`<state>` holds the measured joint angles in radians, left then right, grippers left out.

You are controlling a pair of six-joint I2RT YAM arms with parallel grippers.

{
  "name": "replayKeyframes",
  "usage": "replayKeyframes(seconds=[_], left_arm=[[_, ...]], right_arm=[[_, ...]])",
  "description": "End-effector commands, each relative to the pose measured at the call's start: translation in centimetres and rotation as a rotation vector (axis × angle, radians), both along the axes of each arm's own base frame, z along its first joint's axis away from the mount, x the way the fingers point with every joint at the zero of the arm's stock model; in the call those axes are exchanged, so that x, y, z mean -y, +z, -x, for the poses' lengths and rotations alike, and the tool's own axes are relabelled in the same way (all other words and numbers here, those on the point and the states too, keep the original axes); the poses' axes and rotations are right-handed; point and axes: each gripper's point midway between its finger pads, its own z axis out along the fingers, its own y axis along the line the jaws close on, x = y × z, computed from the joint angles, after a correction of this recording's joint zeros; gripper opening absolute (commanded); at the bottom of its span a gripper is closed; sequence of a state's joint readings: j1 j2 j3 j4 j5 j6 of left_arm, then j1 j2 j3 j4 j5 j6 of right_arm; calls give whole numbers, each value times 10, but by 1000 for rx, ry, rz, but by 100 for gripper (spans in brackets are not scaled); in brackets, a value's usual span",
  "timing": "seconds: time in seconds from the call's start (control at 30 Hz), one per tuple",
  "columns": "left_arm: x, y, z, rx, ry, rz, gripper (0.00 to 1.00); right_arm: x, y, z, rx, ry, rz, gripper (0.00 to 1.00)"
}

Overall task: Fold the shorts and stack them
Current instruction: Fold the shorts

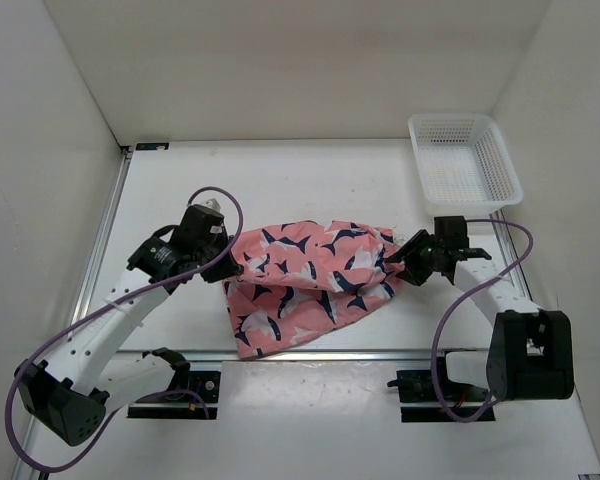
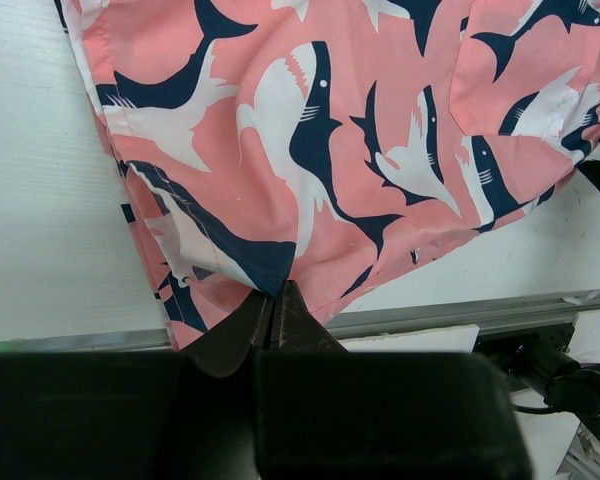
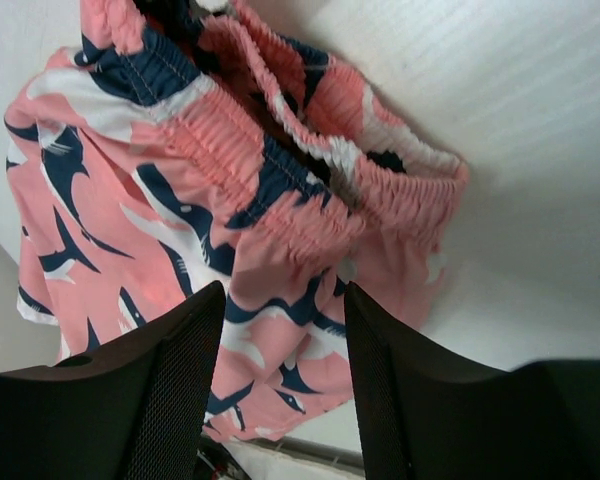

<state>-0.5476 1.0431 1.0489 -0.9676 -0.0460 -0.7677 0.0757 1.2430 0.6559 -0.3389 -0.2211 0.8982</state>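
Observation:
The salmon-pink shorts with navy and white sharks lie bunched in the middle of the table. My left gripper is at their left edge. In the left wrist view it is shut on a folded corner of the shorts at the navy-trimmed hem. My right gripper is at the right end, by the gathered waistband. In the right wrist view its jaws stand apart, with shorts fabric just below the waistband showing in the gap between the fingers.
A white mesh basket stands at the back right corner. A metal rail runs along the table's near edge, close to the shorts' lower hem. White walls enclose the left, back and right sides.

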Motion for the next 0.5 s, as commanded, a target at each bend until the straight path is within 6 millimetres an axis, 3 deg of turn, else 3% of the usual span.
replayKeyframes(seconds=[0.0,0.1,0.23,0.47], left_arm=[[-1,18,-5,52,6,3,10],[0,22,-6,60,7,8,10],[-1,19,-8,46,12,-9,10],[-1,18,-12,42,18,-20,10]], right_arm=[[-1,-7,-10,33,18,-2,57],[-2,-11,-18,45,18,-3,57],[-1,-19,-22,33,5,2,48],[8,-22,-30,49,5,60,12]])
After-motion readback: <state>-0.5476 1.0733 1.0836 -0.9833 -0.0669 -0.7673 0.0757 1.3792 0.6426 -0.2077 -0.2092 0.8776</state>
